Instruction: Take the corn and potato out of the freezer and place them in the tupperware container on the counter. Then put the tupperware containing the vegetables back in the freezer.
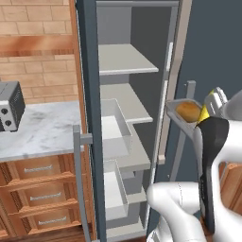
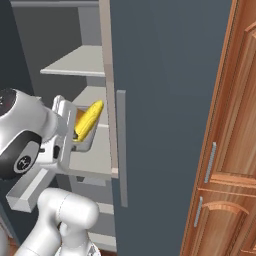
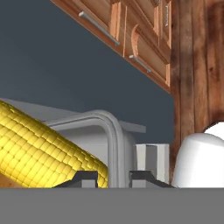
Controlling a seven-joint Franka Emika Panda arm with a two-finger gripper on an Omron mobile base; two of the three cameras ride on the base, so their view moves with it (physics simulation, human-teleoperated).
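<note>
Gripper [image 3: 112,176] fingers are seen pinched on the flared rim of the tupperware container [image 3: 114,144], one dark tip on each side of the grey wall in the hand view. Held aloft by that rim, the container [image 1: 177,111] is carried in front of the open freezer [image 1: 92,118], with nothing seen under it.

Just beyond the fingertips, inside the container, the corn [image 3: 41,153] is laid with its long axis running diagonally across the tray, one end overhanging the rim on the hand's side [image 2: 89,120]. The potato [image 1: 188,110] is seated beside it, in contact with it or nearly so; the contact cannot be confirmed from the left base view.

Open room is noted ahead of the hand: pale shelves [image 1: 124,59] with free space above each, bounded by the dark cabinet edge and the pale door frame [image 2: 109,90]. White door bins [image 1: 116,130] project from the open door, off to the left of the hand. The counter [image 1: 40,127], carrying a toaster oven [image 1: 10,106], is placed well apart beyond that door. Wooden cabinets [image 2: 230,150] close off the right side.
</note>
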